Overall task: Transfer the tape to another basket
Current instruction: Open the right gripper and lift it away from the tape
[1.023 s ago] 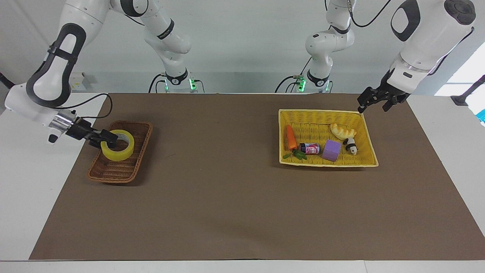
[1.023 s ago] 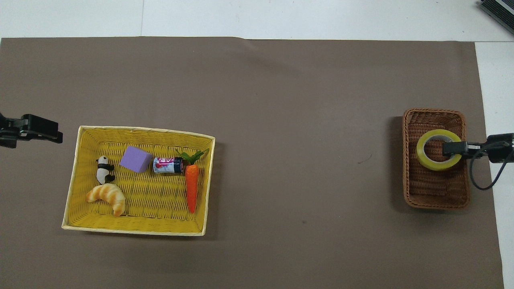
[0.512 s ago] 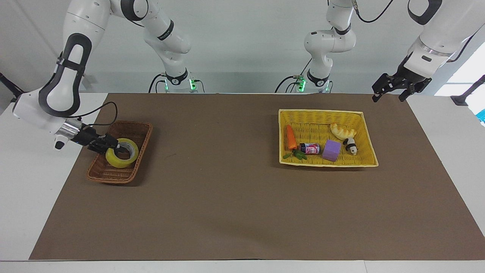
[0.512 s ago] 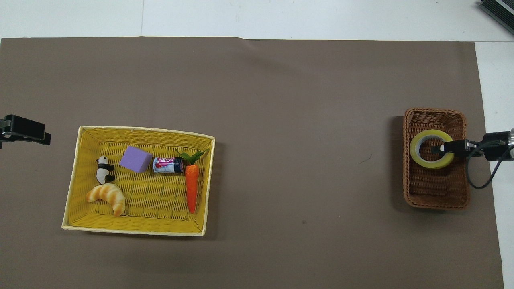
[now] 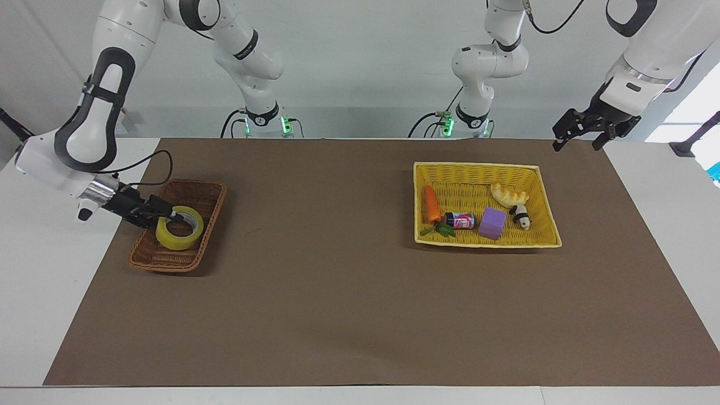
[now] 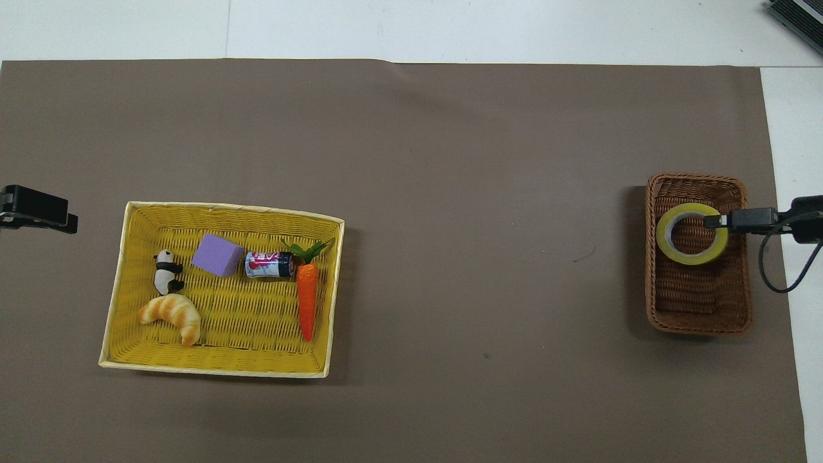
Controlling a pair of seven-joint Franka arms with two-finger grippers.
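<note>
The yellow tape [image 5: 179,228] lies tilted in the small brown wicker basket [image 5: 199,253] at the right arm's end of the table; it also shows in the overhead view [image 6: 692,234] in that basket [image 6: 697,312]. My right gripper [image 5: 167,215] is low over the basket's edge, its tips at the tape's rim, open and no longer holding it; the overhead view shows it too [image 6: 712,222]. My left gripper [image 5: 578,139] is open and empty, raised over the mat's corner at the left arm's end, also in the overhead view [image 6: 64,222].
A larger yellow basket [image 5: 486,166] stands toward the left arm's end. It holds a carrot [image 5: 431,203], a small can [image 5: 460,220], a purple block [image 5: 492,223], a croissant [image 5: 508,194] and a panda figure [image 5: 522,216]. A brown mat [image 5: 337,281] covers the table.
The right gripper lowered the tape into the brown basket, then drew back to its rim, leaving it tilted. The left gripper rose and moved away from the yellow basket.
</note>
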